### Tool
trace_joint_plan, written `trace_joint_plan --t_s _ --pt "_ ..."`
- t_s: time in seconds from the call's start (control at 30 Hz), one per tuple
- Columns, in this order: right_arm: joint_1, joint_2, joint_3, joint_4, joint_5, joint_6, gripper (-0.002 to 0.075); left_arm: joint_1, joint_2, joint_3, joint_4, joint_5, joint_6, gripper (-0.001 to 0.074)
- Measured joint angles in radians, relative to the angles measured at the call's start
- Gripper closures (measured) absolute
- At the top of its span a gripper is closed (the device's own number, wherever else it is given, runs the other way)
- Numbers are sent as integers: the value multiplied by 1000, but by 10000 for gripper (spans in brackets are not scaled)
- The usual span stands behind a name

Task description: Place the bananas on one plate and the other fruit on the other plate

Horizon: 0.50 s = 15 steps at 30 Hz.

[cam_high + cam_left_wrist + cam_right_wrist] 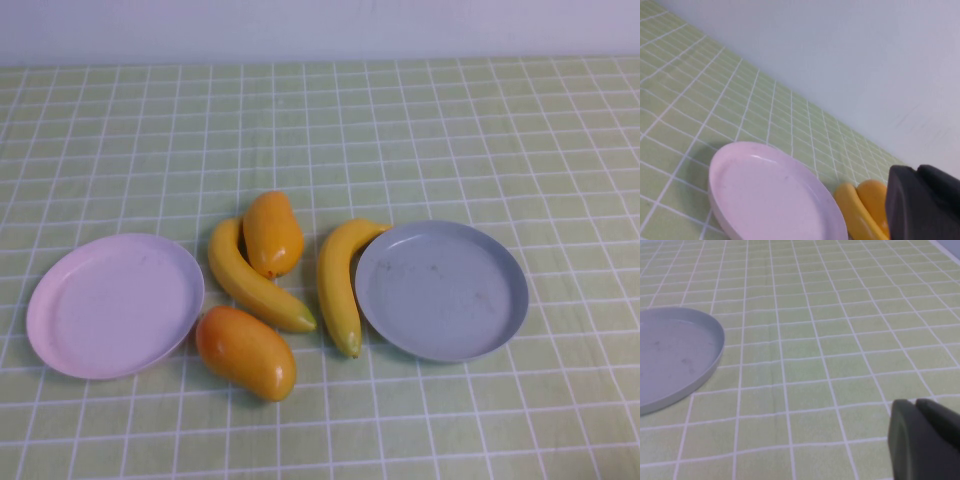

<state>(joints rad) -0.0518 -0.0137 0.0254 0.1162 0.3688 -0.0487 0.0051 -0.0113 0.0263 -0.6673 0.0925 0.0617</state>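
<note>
Both tools are pressed together and hold nothing. Neither shows in the high view. The left tool (920,205) appears only as a dark shape at the edge of the left wrist view, raised above the table near the pink plate; the right tool (925,440) appears the same way in the right wrist view, over bare tablecloth off to the side of the grey-blue plate.

From left to right across the table (320,120), which wears a green cloth with a white grid: the pale pink plate (115,305) lies flat on the left with nothing on it. Just to its right and toward the front, one mango (245,352) lies on the cloth, close to the plate's rim, and I cannot tell whether they touch. Behind it, the left banana (250,278) curves from near the centre toward the front, its tip pointing right. The second mango (273,234) lies against that banana's far end, on its right side. Next comes the right banana (338,285), arching so that its far end touches or all but touches the rim of the grey-blue plate (442,290). That plate lies on the right, faintly scuffed and bare. All four fruits lie on the cloth between the two plates.
</note>
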Motion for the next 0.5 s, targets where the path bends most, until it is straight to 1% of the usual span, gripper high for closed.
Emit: trace_joint_plan --t_s 0.1,0.17,0.27,0.37,0.5 --pt "0 0 0 0 0 0 741 0 0 -3 -46 25 -41 737" --pt "0 0 0 0 0 0 741 0 25 -33 -51 76 -45 737" --pt "0 0 0 0 0 0 741 0 147 -135 -54 176 -22 737" --pt "0 0 0 0 0 0 741 0 305 -282 -54 319 78 736" --pt "0 0 0 0 0 0 741 0 542 -486 -52 555 312 737"
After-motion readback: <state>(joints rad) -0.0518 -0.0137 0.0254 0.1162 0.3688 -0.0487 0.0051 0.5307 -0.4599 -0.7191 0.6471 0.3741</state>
